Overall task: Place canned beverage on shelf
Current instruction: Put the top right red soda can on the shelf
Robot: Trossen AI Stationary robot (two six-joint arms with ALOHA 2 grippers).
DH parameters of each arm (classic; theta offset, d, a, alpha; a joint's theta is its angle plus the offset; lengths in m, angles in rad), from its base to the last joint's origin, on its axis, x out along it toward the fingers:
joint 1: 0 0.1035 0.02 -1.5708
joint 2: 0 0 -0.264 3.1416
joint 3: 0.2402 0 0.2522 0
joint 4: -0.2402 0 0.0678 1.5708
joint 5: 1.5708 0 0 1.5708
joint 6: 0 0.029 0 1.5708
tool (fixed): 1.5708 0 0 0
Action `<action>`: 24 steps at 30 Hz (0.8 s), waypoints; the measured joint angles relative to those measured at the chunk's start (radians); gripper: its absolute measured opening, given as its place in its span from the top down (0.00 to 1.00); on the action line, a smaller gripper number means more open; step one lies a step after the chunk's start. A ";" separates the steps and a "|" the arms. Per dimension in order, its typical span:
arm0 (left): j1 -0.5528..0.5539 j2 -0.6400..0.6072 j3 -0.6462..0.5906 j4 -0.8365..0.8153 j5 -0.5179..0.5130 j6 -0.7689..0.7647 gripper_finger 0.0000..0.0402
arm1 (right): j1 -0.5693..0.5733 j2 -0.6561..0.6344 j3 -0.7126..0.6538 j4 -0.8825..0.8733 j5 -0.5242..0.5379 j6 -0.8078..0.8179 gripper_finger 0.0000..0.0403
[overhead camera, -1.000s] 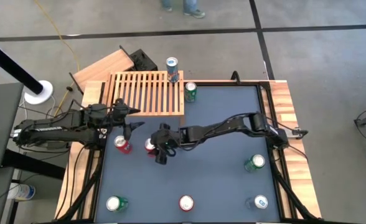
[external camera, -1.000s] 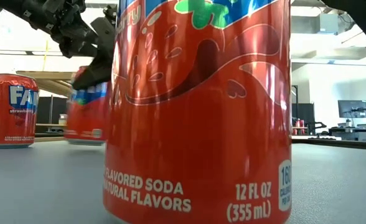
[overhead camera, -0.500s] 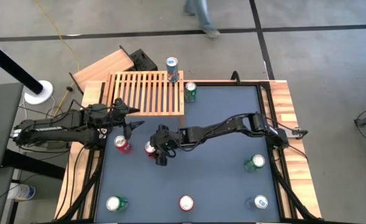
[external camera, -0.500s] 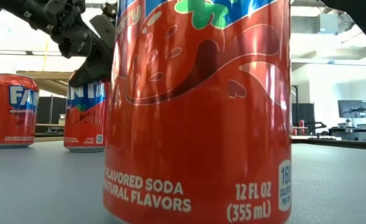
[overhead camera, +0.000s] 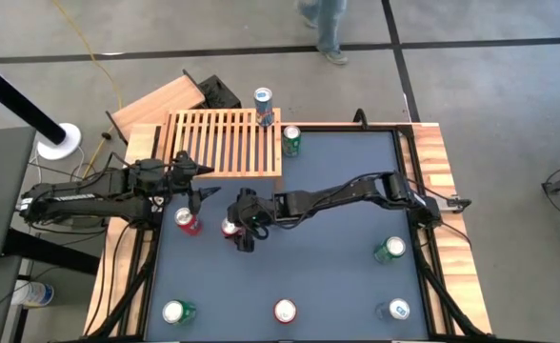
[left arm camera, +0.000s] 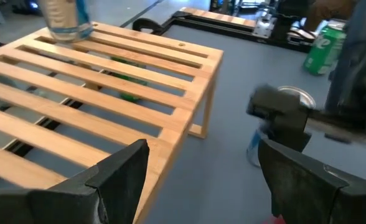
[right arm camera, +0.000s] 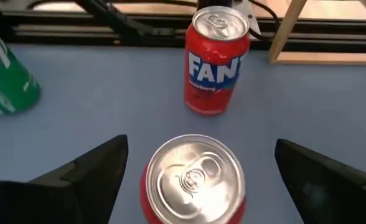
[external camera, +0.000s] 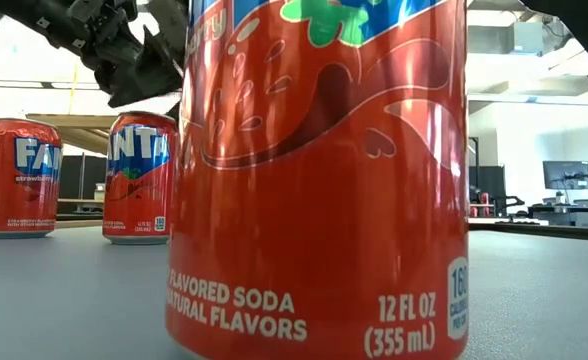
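Note:
The shelf point(overhead camera: 225, 143), a light wooden slatted rack, stands at the table's far left with a blue can point(overhead camera: 263, 103) upright on its far right corner. My right gripper point(overhead camera: 238, 222) hangs open just above a red can point(right arm camera: 195, 177) that stands upright on the table, a finger off to each side of it without touching. In the low view, this gripper point(external camera: 139, 70) is clear of the can's top point(external camera: 139, 175). Another red can point(right arm camera: 217, 62) stands upright just beyond. My left gripper point(left arm camera: 201, 186) waits open over the shelf's near edge.
A green can point(overhead camera: 291, 140) stands beside the shelf's right end. More cans stand along the near edge and at the right: green point(overhead camera: 178, 312), red point(overhead camera: 285, 311), blue-white point(overhead camera: 397, 311), green point(overhead camera: 389, 250). A plain wooden board point(overhead camera: 156, 100) lies beyond the shelf.
My right gripper has opened, let go of the red can and risen a little above it. The can, blurred in the fingers a second ago, now stands upright on the table.

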State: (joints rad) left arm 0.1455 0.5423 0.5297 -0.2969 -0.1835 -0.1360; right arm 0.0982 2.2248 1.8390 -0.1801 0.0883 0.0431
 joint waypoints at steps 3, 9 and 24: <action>0.000 0.000 0.000 0.006 0.042 0.008 0.27 | 0.000 -0.010 0.053 -0.104 0.000 -0.025 0.02; 0.000 0.000 0.000 0.000 0.121 0.011 0.27 | -0.001 -0.045 0.160 -0.306 0.001 -0.074 0.03; -0.017 0.094 0.002 0.014 0.439 0.033 0.27 | -0.047 -0.372 0.250 -0.965 0.019 -0.070 0.11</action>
State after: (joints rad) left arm 0.1288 0.6365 0.5312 -0.2834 0.2559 -0.1035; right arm 0.0517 1.8525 2.0888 -1.1452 0.1078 -0.0272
